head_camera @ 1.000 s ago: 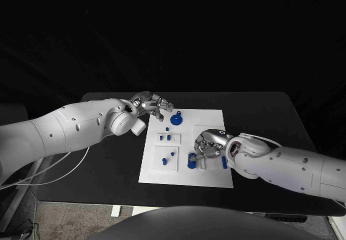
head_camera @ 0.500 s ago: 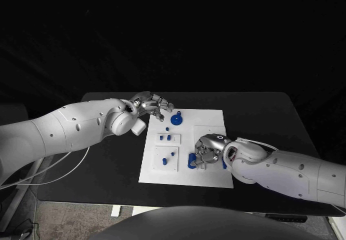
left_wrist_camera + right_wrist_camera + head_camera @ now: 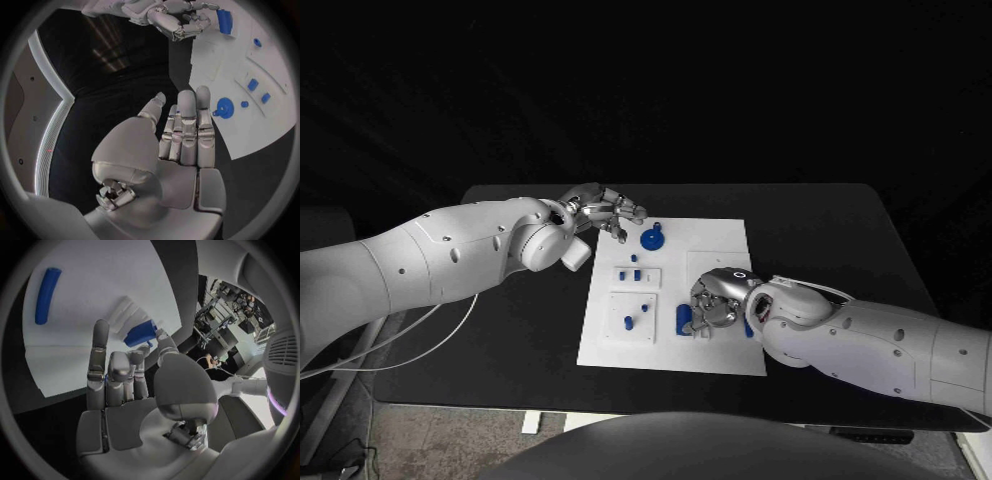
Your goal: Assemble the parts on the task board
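Blue parts lie spread over the white task board (image 3: pixel 718 250), which sits at the middle of the black tabletop (image 3: pixel 834 230). A blue block (image 3: pixel 140 332) lies on the board's near half, at the tips of the right hand (image 3: pixel 715 297). The right wrist view shows this block just beyond the fingertips, close to the thumb; whether the hand touches it cannot be told. The block lies beside a raised white fixture on the board. A long blue bar (image 3: pixel 47 294) lies apart on bare board, untouched.

At the board's far left corner the left hand (image 3: pixel 603 212) hovers, its fingers (image 3: pixel 187 125) straight, close together and holding nothing, probably kept clear as a standby. Just beyond them stands a round blue disc part (image 3: pixel 224 107), with two small blue rectangular pieces (image 3: pixel 252 84) further along.

The head view gives the overall layout and the block beside the right hand; the right wrist view shows that block closer up.
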`<control>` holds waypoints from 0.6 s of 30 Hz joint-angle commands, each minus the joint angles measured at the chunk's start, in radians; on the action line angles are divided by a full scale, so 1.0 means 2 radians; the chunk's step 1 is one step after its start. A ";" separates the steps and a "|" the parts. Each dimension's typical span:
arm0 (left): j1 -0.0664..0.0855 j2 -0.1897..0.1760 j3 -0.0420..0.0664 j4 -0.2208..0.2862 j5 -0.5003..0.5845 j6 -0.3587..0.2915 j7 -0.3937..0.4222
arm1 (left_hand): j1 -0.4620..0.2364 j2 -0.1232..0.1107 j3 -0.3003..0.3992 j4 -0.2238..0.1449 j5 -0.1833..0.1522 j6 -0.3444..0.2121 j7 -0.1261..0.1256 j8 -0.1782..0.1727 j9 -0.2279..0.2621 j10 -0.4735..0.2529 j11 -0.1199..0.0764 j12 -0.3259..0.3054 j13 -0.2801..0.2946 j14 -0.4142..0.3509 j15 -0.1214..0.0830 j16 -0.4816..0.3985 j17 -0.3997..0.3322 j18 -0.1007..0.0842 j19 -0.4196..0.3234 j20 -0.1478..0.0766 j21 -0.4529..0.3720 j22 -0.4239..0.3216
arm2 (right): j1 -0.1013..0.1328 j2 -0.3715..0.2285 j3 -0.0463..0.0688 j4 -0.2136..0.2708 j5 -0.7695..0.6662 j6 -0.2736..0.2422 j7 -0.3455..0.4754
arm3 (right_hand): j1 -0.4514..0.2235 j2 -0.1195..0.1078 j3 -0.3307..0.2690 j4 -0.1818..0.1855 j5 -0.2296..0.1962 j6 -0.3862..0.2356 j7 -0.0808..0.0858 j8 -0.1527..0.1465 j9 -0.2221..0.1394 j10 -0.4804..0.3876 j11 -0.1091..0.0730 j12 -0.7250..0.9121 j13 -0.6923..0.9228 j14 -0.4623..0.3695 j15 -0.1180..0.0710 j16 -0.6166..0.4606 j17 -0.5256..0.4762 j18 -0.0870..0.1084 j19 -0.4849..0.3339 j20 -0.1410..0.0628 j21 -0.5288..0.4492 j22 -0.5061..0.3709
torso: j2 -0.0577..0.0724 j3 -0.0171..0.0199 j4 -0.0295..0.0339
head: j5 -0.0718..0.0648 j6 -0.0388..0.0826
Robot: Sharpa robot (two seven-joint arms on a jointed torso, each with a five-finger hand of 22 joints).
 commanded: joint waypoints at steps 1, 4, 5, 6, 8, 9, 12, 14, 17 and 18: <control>0.001 0.000 0.000 0.001 -0.001 0.007 0.002 | 0.001 -0.005 0.000 0.004 -0.002 -0.004 0.000 0.000 0.001 -0.003 0.001 0.003 0.000 -0.001 0.001 -0.001 0.000 0.006 -0.001 0.003 -0.003 0.003 | -0.001 0.000 0.000 -0.002 -0.013 0.005 -0.011 | -0.001 0.005 0.010 -0.003 -0.003 -0.001 -0.002 0.002 0.014 0.004 -0.001 -0.003 0.001 0.003 0.000 -0.002 0.001 -0.007 -0.001 -0.002 0.004 -0.001 | 0.000 0.0001 -0.0004 | -0.001 0.000; 0.001 0.000 0.000 0.001 -0.001 0.007 0.002 | 0.001 -0.005 0.000 0.004 -0.002 -0.004 0.000 0.000 0.001 -0.003 0.001 0.003 0.000 -0.001 0.001 -0.001 0.000 0.006 -0.001 0.003 -0.003 0.003 | -0.002 0.000 0.000 -0.005 -0.013 0.004 -0.014 | -0.003 0.006 0.024 -0.008 -0.010 -0.001 -0.002 0.002 0.014 0.005 -0.001 -0.004 0.002 0.004 0.000 -0.003 0.002 -0.007 -0.001 -0.002 0.006 -0.003 | 0.000 0.0001 -0.0002 | -0.001 0.000; 0.001 0.000 0.000 0.001 -0.001 0.007 0.002 | 0.001 -0.005 0.000 0.004 -0.002 -0.004 0.000 0.000 0.001 -0.003 0.001 0.003 0.000 -0.001 0.001 -0.001 0.000 0.006 -0.001 0.003 -0.003 0.003 | -0.002 0.000 0.000 -0.006 -0.013 0.004 -0.015 | -0.003 0.007 0.028 -0.009 -0.011 -0.001 -0.002 0.002 0.014 0.005 -0.001 -0.004 0.002 0.004 0.000 -0.003 0.003 -0.007 -0.001 -0.002 0.006 -0.003 | 0.000 0.0001 -0.0002 | -0.001 0.000; 0.001 0.000 0.000 0.001 -0.001 0.007 0.002 | 0.001 -0.005 0.000 0.004 -0.002 -0.004 0.000 0.000 0.001 -0.003 0.001 0.003 0.000 -0.001 0.001 -0.001 0.000 0.006 -0.001 0.003 -0.003 0.003 | -0.002 0.000 0.000 -0.007 -0.012 0.005 -0.015 | -0.003 0.007 0.034 -0.012 -0.015 -0.001 -0.002 0.002 0.014 0.005 -0.001 -0.005 0.003 0.005 0.000 -0.003 0.003 -0.007 -0.002 -0.002 0.007 -0.004 | 0.000 0.0001 0.0001 | -0.002 0.000; 0.001 0.000 0.000 0.001 -0.001 0.007 0.002 | 0.001 -0.005 0.000 0.004 -0.002 -0.004 0.000 0.000 0.001 -0.003 0.001 0.003 0.000 -0.001 0.001 -0.001 0.000 0.006 -0.001 0.003 -0.003 0.003 | -0.002 0.000 0.000 -0.008 -0.010 0.011 -0.014 | -0.005 0.004 0.048 -0.017 -0.017 -0.001 -0.002 0.001 0.014 0.004 -0.001 -0.005 0.003 0.004 0.000 -0.004 0.004 -0.007 -0.003 -0.002 0.009 -0.005 | 0.000 0.0002 0.0001 | -0.002 0.000; 0.001 0.000 0.000 0.001 -0.001 0.008 0.002 | 0.001 -0.005 0.000 0.004 -0.002 -0.004 0.000 0.000 0.001 -0.003 0.001 0.003 0.000 -0.001 0.001 -0.001 0.000 0.006 -0.001 0.003 -0.003 0.003 | -0.002 0.001 0.000 -0.009 -0.009 0.015 -0.013 | -0.005 0.003 0.049 -0.017 -0.017 -0.001 -0.002 0.001 0.014 0.004 -0.001 -0.005 0.003 0.004 0.000 -0.004 0.004 -0.007 -0.003 -0.002 0.009 -0.006 | 0.000 0.0001 0.0002 | -0.002 0.000; 0.001 0.000 0.000 0.001 -0.001 0.008 0.002 | 0.001 -0.004 0.001 0.004 -0.002 -0.005 0.000 0.000 0.001 -0.003 0.001 0.002 0.000 -0.001 0.001 -0.001 -0.001 0.006 -0.001 0.003 -0.003 0.004 | -0.002 0.001 0.000 -0.010 -0.005 0.028 -0.008 | -0.007 0.000 0.054 -0.017 -0.016 -0.002 -0.002 0.001 0.014 0.004 -0.001 -0.006 0.004 0.004 0.000 -0.005 0.004 -0.007 -0.004 -0.002 0.010 -0.006 | 0.000 -0.0002 0.0000 | -0.002 0.000; 0.001 0.000 0.000 0.001 -0.001 0.008 0.002 | 0.001 -0.004 0.001 0.004 -0.002 -0.005 0.000 0.000 0.001 -0.003 0.001 0.002 0.000 -0.001 0.001 -0.001 -0.001 0.006 -0.001 0.003 -0.003 0.004 | -0.002 0.002 0.000 -0.010 -0.001 0.041 -0.003 | -0.009 -0.002 0.052 -0.017 -0.014 -0.003 -0.001 0.000 0.014 0.002 0.000 -0.006 0.003 0.003 0.001 -0.005 0.004 -0.007 -0.005 -0.001 0.009 -0.007 | 0.000 -0.0003 0.0000 | -0.002 0.000; 0.001 0.000 0.000 0.001 -0.001 0.008 0.002 | 0.001 -0.004 0.001 0.004 -0.002 -0.005 0.000 0.000 0.001 -0.003 0.001 0.002 0.000 -0.001 0.001 -0.001 -0.001 0.006 -0.001 0.003 -0.003 0.004 | -0.002 0.003 0.000 -0.010 0.005 0.057 0.003 | -0.010 -0.002 0.043 -0.015 -0.012 -0.005 0.000 -0.001 0.014 -0.002 0.001 -0.008 0.003 0.000 0.002 -0.007 0.003 -0.007 -0.007 0.000 0.009 -0.008 | 0.000 -0.0004 0.0004 | -0.003 0.000; 0.001 0.000 0.000 0.001 -0.002 0.008 0.001 | 0.001 -0.004 0.001 0.004 -0.002 -0.005 0.000 0.000 0.001 -0.003 0.001 0.002 0.000 -0.001 0.001 -0.001 -0.001 0.006 -0.001 0.003 -0.003 0.004 | -0.002 0.004 0.000 -0.011 0.007 0.061 0.005 | -0.009 0.001 0.037 -0.015 -0.012 -0.005 0.000 -0.002 0.014 -0.002 0.001 -0.007 0.004 0.000 0.002 -0.007 0.004 -0.007 -0.008 0.000 0.010 -0.009 | 0.000 -0.0005 0.0005 | -0.003 0.000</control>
